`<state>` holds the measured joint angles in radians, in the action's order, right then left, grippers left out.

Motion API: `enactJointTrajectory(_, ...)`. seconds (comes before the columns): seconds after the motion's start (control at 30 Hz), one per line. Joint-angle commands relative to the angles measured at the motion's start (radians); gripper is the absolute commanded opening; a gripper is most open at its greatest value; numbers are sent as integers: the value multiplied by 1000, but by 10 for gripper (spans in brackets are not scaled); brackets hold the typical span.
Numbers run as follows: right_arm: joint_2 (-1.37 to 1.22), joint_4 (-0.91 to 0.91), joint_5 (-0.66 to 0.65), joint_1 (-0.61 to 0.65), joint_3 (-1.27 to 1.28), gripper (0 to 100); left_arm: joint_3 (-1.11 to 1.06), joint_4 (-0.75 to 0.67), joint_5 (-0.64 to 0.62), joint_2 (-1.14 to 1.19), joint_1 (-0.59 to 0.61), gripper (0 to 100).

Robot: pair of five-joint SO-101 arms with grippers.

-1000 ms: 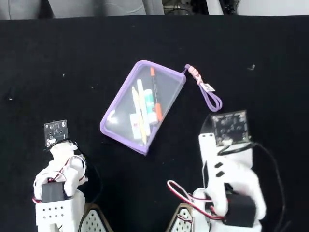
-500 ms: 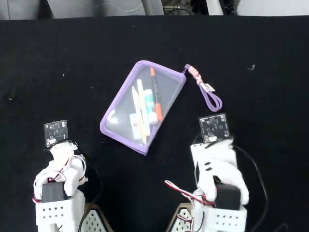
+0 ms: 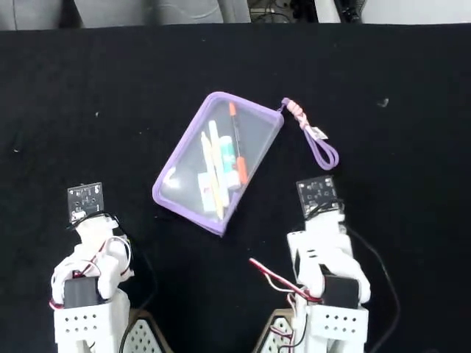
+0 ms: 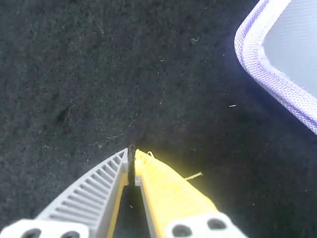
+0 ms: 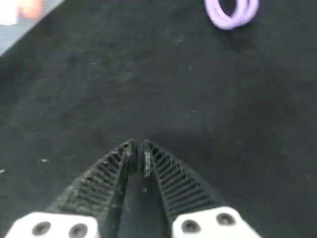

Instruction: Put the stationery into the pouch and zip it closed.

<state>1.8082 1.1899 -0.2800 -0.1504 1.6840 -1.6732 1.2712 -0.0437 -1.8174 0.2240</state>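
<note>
Our right arm has pulled back to its base, both our right gripper (image 5: 137, 147) and left gripper (image 4: 132, 151) have fingers together holding nothing, and the pouch (image 3: 255, 136) lies mid-table, stationery (image 3: 217, 158) inside, looking zipped, so we think the job is done.

even, diffuse, moderately bright light with faint soft shadows

I see a black cloth (image 3: 88, 73) spread across the whole table, with a fleck of pale lint (image 3: 383, 102) toward two o'clock. Past its far edge, grey shapes (image 3: 147, 11) stand at twelve o'clock.
</note>
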Motion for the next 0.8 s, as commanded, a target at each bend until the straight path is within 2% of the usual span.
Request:
enactJointTrajectory(0.0,87,2,-8,-78,-2,12,-27,5,3,-3,8,30)
enactJointTrajectory(0.27,87,112,-8,-100,-1,15,-27,5,3,-3,4,30)
enactJointTrajectory(0.77,87,115,-8,-103,-1,12,-27,5,2,-3,8,30)
